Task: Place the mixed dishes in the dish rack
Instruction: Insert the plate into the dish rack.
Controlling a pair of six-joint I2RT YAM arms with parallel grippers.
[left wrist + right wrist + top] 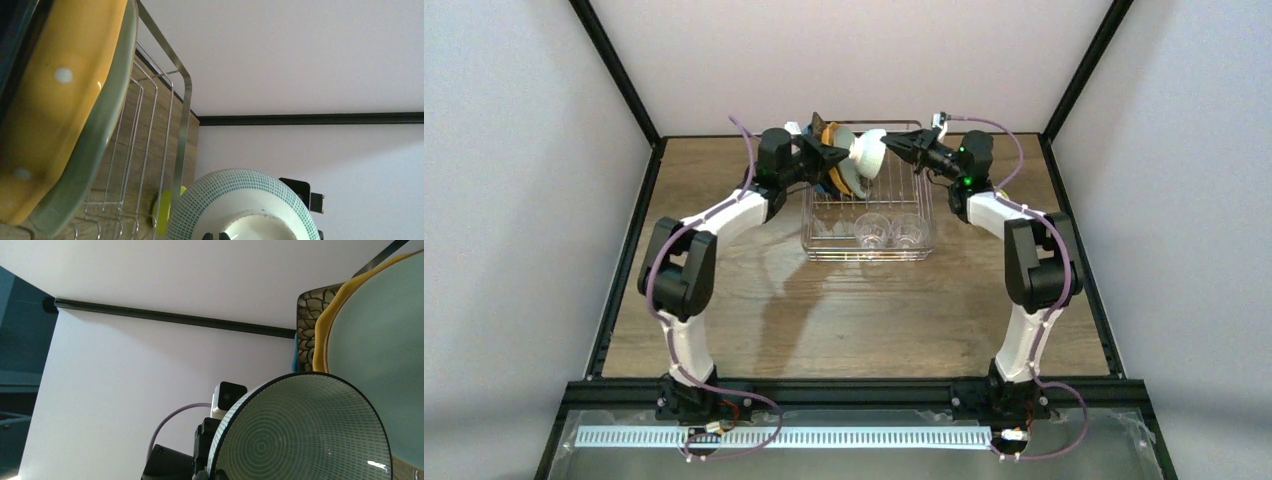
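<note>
A mint bowl [867, 155] with a teal dot pattern hangs in the air over the back of the dish rack [824, 240], its opening facing right. My left gripper [842, 156] is shut at its foot ring; the bowl's underside [240, 200] shows in the left wrist view. My right gripper [888, 139] is shut on its rim, and the right wrist view shows its inside [300, 440]. An orange plate [55, 100], a pale green plate [95, 135], a black floral plate [306, 320] and a blue one stand upright in the rack's back left.
Two clear glass cups [872, 230] [908, 231] sit at the rack's front. A yellow-green bowl [162, 210] shows behind the rack wires in the left wrist view. The rack's silver rim [186, 100] runs close beside the mint bowl.
</note>
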